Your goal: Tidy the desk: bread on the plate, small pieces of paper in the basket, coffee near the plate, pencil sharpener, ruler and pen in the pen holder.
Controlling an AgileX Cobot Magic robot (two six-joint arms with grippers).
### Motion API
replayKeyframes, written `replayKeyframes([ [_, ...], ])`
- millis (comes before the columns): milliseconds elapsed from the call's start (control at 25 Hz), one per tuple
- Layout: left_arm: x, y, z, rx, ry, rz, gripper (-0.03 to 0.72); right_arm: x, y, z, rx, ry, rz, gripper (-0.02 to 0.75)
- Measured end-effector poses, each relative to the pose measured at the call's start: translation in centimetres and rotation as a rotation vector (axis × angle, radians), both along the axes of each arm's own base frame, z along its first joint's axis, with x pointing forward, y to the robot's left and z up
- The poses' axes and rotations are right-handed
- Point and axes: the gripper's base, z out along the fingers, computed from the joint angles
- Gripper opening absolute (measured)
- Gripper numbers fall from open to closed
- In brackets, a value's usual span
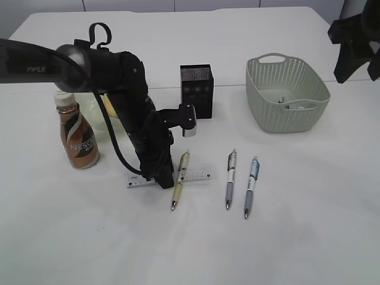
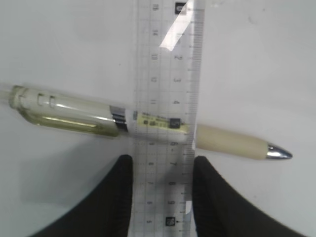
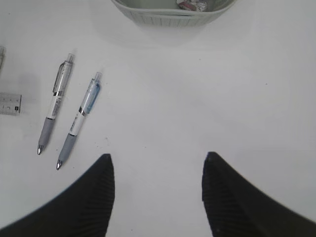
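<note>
The clear ruler [image 1: 199, 177] lies flat on the desk [image 1: 297, 237]. My left gripper [image 1: 165, 181] is down on its left part. In the left wrist view the black fingers [image 2: 118, 197] press both long edges of the ruler [image 2: 168, 64], so the gripper [image 2: 163, 158] is shut on it. A cream pen [image 2: 227, 142] crosses the ruler just past the fingertips. Two grey-blue pens [image 1: 230, 178] [image 1: 251, 185] lie to the right. My right gripper [image 3: 155, 163] hangs open above bare desk. The pencil sharpener is not in view.
The black pen holder [image 1: 196, 90] stands behind the ruler. The basket [image 1: 285, 89] at the right holds crumpled paper [image 3: 192, 5]. The coffee [image 1: 77, 133] stands at the left by the green plate [image 1: 89, 110], where the arm hides the bread but for a yellowish sliver [image 1: 108, 107].
</note>
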Motion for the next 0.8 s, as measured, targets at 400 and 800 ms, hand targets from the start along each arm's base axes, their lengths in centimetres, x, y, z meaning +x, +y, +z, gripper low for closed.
replayKeyframes([
  [400,-0.2,0.0,0.4,-0.011,0.013,0.003,0.248,0.0,0.0,0.0,-0.001,0.000,0.002,0.447],
  [800,0.9,1.0,3.9,-0.074,-0.046,0.201,0.248,0.0,0.0,0.0,-0.001,0.000,0.002,0.447],
])
